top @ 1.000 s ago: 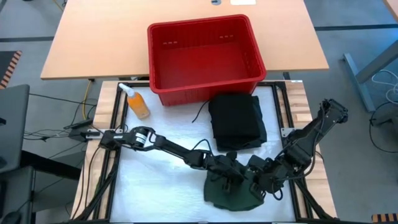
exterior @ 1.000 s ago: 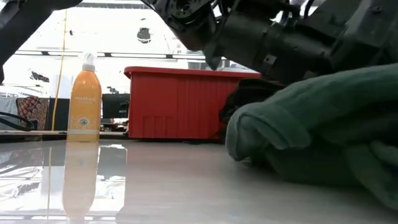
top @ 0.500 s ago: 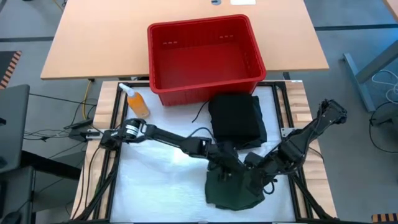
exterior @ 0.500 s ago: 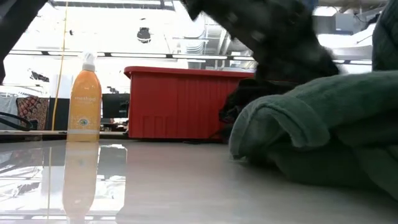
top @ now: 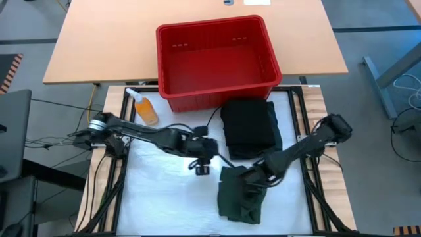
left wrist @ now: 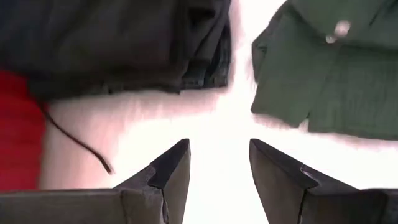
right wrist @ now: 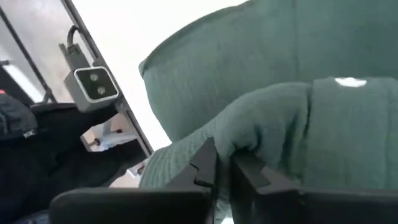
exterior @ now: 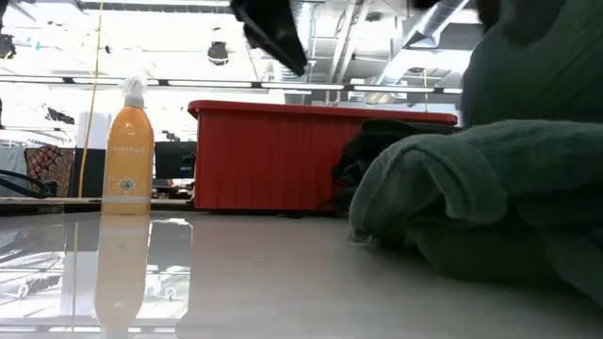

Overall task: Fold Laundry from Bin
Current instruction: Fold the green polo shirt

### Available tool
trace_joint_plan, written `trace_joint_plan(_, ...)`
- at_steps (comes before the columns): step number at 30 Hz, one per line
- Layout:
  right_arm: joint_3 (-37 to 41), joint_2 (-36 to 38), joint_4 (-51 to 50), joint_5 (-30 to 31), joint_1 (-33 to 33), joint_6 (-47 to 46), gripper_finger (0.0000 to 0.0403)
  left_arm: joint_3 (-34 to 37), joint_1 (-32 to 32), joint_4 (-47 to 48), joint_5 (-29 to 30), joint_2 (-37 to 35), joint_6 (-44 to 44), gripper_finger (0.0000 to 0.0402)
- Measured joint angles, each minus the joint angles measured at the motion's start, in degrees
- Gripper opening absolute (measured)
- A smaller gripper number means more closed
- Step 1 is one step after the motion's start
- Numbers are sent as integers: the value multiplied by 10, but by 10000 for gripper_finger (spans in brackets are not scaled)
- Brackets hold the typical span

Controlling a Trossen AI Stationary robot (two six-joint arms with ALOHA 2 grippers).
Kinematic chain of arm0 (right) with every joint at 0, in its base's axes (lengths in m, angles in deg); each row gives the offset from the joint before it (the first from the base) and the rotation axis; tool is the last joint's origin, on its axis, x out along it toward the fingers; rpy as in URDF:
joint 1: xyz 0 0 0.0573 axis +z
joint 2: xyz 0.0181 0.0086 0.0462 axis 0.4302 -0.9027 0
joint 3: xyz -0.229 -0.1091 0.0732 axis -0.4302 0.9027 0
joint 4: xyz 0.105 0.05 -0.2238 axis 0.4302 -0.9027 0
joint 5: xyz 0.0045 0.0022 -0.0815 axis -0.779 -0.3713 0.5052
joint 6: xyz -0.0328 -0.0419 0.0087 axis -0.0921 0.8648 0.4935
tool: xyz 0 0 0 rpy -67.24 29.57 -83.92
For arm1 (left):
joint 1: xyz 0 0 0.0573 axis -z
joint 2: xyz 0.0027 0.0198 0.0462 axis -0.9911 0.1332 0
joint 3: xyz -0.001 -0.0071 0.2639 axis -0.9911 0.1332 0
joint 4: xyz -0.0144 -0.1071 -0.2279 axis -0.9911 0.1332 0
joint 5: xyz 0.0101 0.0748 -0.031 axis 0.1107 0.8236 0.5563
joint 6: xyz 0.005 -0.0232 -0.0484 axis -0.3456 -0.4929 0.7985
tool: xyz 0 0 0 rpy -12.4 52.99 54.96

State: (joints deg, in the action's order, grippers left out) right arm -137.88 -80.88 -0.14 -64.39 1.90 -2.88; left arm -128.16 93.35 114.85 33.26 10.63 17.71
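The dark green shirt point(top: 240, 196) lies bunched at the table's point(top: 164, 204) near edge, pinched by the right gripper point(top: 253, 176) (the left gripper point(top: 201, 164), parted and empty, hovers beside it), with black folded garments point(top: 250, 128) and the red bin point(top: 214, 62) behind.

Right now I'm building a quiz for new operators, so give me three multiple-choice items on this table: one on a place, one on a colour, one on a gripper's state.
1. Where does the folded black pile lie?
A. inside the bin
B. on the table just in front of the bin
C. under the bottle

2. What colour is the shirt being folded?
A. dark green
B. white
C. red

3. How is the right gripper?
A. wide open over the bin
B. shut on the shirt
C. holding the bottle

Answers: 1 B, the pile sits outside the red bin. 2 A, green in every view. 3 B, its fingers pinch a green fold.
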Motion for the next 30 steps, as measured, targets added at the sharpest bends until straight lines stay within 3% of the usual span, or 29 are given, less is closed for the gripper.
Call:
trace_joint_plan(8, -3, -56, 74, -75, -39, 56, 104, 181, 27, -119, -4, -120, 109, 155)
trace_joint_plan(14, -21, -13, 63, -87, -58, 54, 169, 230, 42, -175, -6, -134, 130, 155)
trace_joint_plan(17, -22, 27, 59, -33, -50, 38, 189, 231, 43, -223, -28, -121, 112, 155)
trace_joint_plan(20, -22, 66, 46, 59, -22, 0, 196, 231, 40, -304, -59, -108, 87, 155)
trace_joint_plan(26, -7, 86, 15, 235, 128, -143, 187, 226, 36, -518, -152, -44, 56, 155)
trace_joint_plan(30, 19, 53, 10, 298, 212, -295, 176, 152, 27, -548, -223, 35, 40, 155)
